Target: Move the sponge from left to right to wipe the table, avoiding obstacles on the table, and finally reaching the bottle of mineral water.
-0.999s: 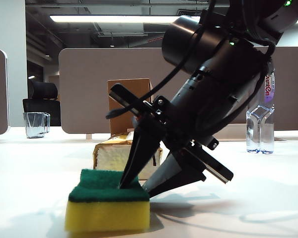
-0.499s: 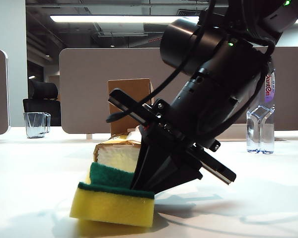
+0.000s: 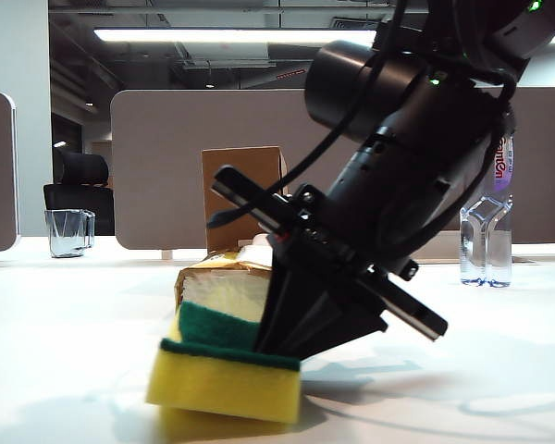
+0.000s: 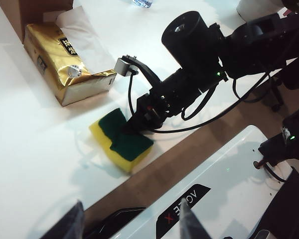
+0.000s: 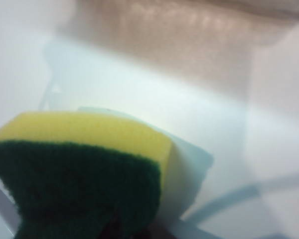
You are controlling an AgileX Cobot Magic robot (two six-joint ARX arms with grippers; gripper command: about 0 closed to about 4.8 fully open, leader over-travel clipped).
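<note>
1. One sponge (image 3: 224, 372), yellow with green top, tilted on the table (image 3: 65, 324), just in front of the tissue pack (image 3: 215, 285).
2. Right gripper (image 3: 276, 344) clamped on the sponge, reaching down from the right.
3. Left gripper (image 4: 132, 221) raised well apart from the sponge, two fingertips spread, grasping nothing.
4. Two obstacles: one tissue pack, one cardboard box (image 3: 242, 196) behind it.
5. One bottle of mineral water (image 3: 486, 227) far right; one glass cup (image 3: 67, 231) far left.
</note>
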